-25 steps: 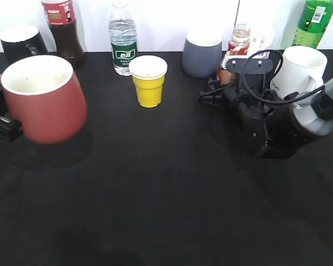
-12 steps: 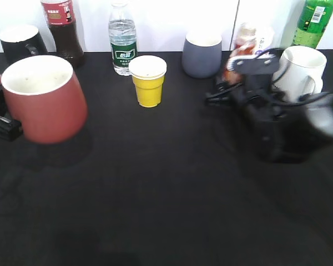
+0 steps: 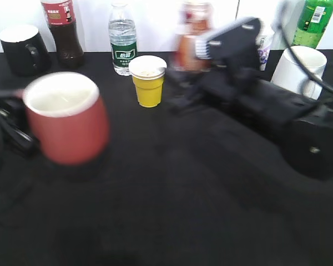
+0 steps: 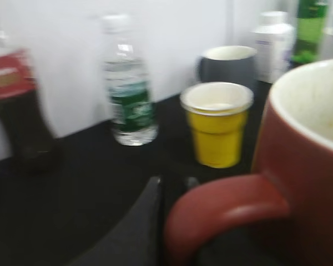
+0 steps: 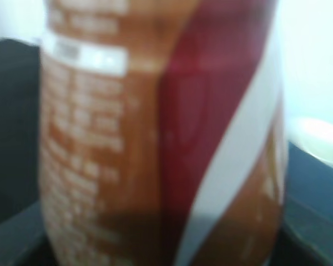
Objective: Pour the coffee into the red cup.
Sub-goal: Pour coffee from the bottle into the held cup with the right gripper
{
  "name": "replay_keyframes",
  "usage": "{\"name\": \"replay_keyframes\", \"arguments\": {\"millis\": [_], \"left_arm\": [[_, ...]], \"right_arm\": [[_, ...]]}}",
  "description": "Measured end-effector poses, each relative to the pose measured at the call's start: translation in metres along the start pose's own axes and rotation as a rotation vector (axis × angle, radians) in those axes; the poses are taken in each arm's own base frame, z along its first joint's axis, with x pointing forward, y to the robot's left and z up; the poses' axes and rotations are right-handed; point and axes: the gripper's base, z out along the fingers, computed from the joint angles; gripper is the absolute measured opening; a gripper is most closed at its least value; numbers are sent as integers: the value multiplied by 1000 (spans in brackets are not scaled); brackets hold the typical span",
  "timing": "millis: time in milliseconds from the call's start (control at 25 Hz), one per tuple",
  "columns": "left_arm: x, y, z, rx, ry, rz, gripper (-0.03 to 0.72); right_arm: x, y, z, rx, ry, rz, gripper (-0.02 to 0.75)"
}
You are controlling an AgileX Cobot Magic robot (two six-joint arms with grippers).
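The red cup [image 3: 66,119] is upright at the left, blurred by motion, and its white inside looks empty. My left gripper [image 3: 14,136] is shut on its loop handle. In the left wrist view the cup [image 4: 313,166] fills the right side, and the gripper's fingers [image 4: 175,185] close around the handle [image 4: 227,205]. My right gripper [image 3: 191,77] is shut on the coffee bottle [image 3: 193,39] and holds it upright above the table at the back middle. The bottle's brown, red and white label [image 5: 155,138] fills the right wrist view and hides the fingers.
Along the back stand a black mug [image 3: 22,50], a dark bottle with a red label [image 3: 64,30], a water bottle [image 3: 124,41], a white mug [image 3: 302,69] and a green bottle [image 3: 316,22]. A yellow cup [image 3: 149,80] stands between the red cup and the coffee. A grey mug [image 4: 230,66] shows behind the yellow cup.
The red cup has moved right, toward the middle, with my left gripper. My right gripper has lifted the coffee bottle and carried it left, in front of the grey mug.
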Motion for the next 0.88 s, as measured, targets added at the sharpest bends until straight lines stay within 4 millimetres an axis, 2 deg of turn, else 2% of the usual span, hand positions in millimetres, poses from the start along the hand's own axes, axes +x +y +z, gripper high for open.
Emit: {"name": "replay_keyframes", "arguments": {"millis": [80,200,560,720,880], "left_arm": [[5,-10,5,56,14,0,67],[5,-12,6,69,3,-2,68],[8,-15,6,99,37,47,82],[8,-15,6,100,34,60,85],[2,-16,6,106,-35,60,88]], "right_arm": [[-15,13,10,-63,-19,-51,527],[-31,23,21,-173,-50,-234,527],[-28,25,24,-187,-74,-783,527],[-28,25,24,-181,-88,-932,527],[-28,25,24,-179,-93,-977,527]]}}
